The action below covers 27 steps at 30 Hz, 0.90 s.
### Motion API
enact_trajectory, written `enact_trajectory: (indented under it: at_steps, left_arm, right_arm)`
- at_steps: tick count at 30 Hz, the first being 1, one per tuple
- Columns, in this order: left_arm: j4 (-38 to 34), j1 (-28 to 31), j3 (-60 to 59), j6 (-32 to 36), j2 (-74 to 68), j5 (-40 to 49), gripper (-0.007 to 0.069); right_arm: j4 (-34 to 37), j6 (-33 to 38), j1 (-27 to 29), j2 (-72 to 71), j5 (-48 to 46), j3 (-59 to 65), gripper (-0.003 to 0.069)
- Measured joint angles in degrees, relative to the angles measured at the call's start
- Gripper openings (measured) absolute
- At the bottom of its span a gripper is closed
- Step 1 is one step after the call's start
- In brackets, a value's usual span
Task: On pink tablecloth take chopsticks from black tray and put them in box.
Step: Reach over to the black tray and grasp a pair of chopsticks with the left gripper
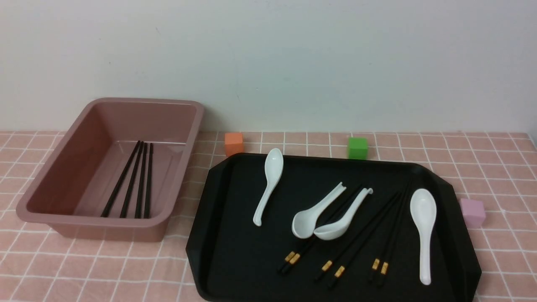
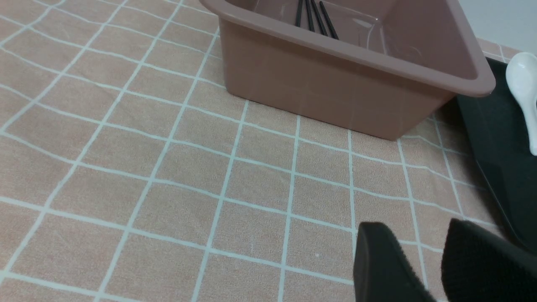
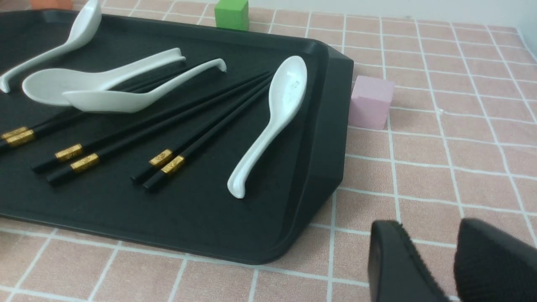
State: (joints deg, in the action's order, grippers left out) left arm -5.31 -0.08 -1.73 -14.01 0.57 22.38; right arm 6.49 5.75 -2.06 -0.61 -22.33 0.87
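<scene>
On the pink tablecloth (image 1: 499, 167) lies the black tray (image 1: 235, 239). It holds several black chopsticks (image 1: 327, 265) with gold bands, set in pairs, partly under white spoons (image 1: 323, 209). The dusty-pink box (image 1: 96, 221) stands to the tray's left with several chopsticks (image 1: 140, 180) lying along its floor. No gripper shows in the front view. My left gripper (image 2: 419, 237) hovers open over bare cloth in front of the box (image 2: 327, 88), nothing between its fingers. My right gripper (image 3: 430, 237) is open over cloth beside the tray's near right corner (image 3: 293, 235), away from the chopsticks (image 3: 84, 162).
Several white soup spoons (image 3: 277, 109) lie in the tray among the chopsticks. An orange cube (image 1: 233, 144) and a green cube (image 1: 357, 147) sit behind the tray. A pale pink cube (image 1: 473, 212) sits by its right edge. A white wall closes off the back.
</scene>
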Motion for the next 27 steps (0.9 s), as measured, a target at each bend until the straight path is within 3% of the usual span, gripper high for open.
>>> enact_trajectory:
  at_steps: [16, 19, 27]
  left_arm:
    - [-1.28, 0.0, 0.0, -0.91, 0.0, -2.03, 0.0239]
    - [-5.77, 0.0, 0.0, -3.8, 0.0, -3.75, 0.0239]
    - [-29.99, 0.0, 0.0, -14.79, 0.0, -13.7, 0.0239]
  right_arm:
    - [0.0, 0.0, 0.0, 0.0, 0.0, 0.0, 0.024]
    - [0.0, 0.0, 0.0, 0.0, 0.0, 0.0, 0.024]
    - [0.0, 0.0, 0.0, 0.0, 0.0, 0.0, 0.024]
